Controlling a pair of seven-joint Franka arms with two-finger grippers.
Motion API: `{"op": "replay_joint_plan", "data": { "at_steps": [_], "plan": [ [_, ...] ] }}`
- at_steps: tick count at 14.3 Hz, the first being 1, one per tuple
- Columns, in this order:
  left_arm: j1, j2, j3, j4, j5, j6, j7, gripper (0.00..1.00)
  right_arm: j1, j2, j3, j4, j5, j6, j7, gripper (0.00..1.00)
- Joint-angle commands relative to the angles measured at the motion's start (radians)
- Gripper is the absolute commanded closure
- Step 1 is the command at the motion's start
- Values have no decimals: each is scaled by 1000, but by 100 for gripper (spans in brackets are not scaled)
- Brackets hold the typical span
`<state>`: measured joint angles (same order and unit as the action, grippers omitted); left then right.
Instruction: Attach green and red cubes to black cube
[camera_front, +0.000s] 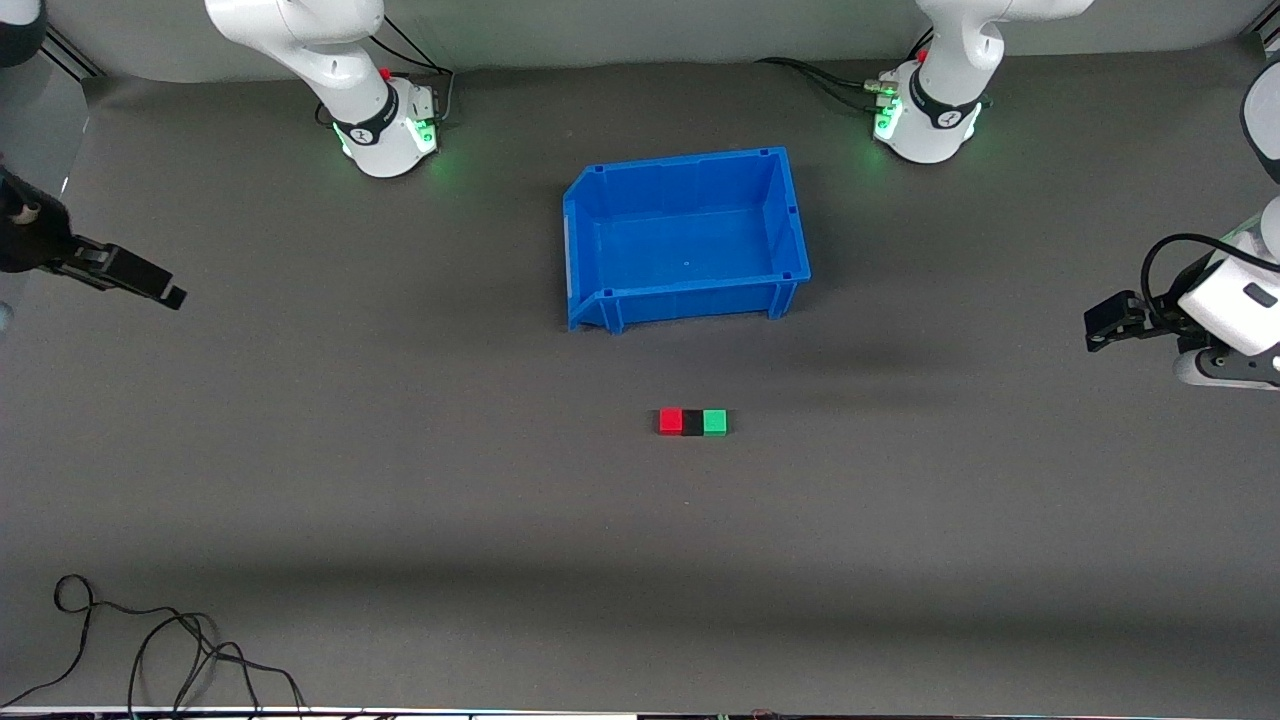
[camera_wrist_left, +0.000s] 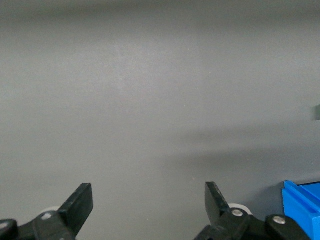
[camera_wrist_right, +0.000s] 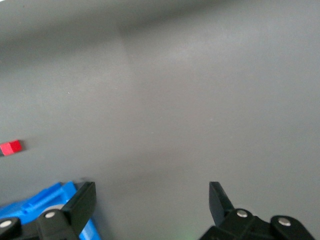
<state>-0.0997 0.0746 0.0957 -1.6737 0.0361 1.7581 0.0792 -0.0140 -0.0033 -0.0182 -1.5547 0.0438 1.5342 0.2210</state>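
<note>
The red cube, the black cube and the green cube sit in one row on the grey table, touching, with the black cube in the middle. The red one is toward the right arm's end, the green one toward the left arm's end. The row lies nearer to the front camera than the blue bin. My right gripper is open and empty, up over the table's right-arm end. Its wrist view shows the red cube. My left gripper is open and empty over the left-arm end.
The blue bin is empty; a corner of it shows in the left wrist view and in the right wrist view. A loose black cable lies near the table's front edge at the right arm's end.
</note>
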Motion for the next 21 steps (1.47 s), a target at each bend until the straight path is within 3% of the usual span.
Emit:
{"op": "replay_joint_plan", "data": {
  "at_steps": [1,8,12,15,21],
  "plan": [
    [0,-3,-4,29,5,-25,4,0,-27,-14,17,-1,-24,15,-129,0],
    [-2,2,-4,48,2,-35,-52,0,-21,-14,12,-1,-25,24,-319,0],
    [-2,2,-4,48,2,-38,-53,0,-5,-12,0,-2,-25,26,-298,0],
    [-2,2,-4,48,2,-38,-55,0,46,-11,-49,-1,-25,26,-223,0],
    [0,4,-4,48,-50,-35,-105,0,45,-9,-51,-2,-24,26,-229,0]
  ]
}}
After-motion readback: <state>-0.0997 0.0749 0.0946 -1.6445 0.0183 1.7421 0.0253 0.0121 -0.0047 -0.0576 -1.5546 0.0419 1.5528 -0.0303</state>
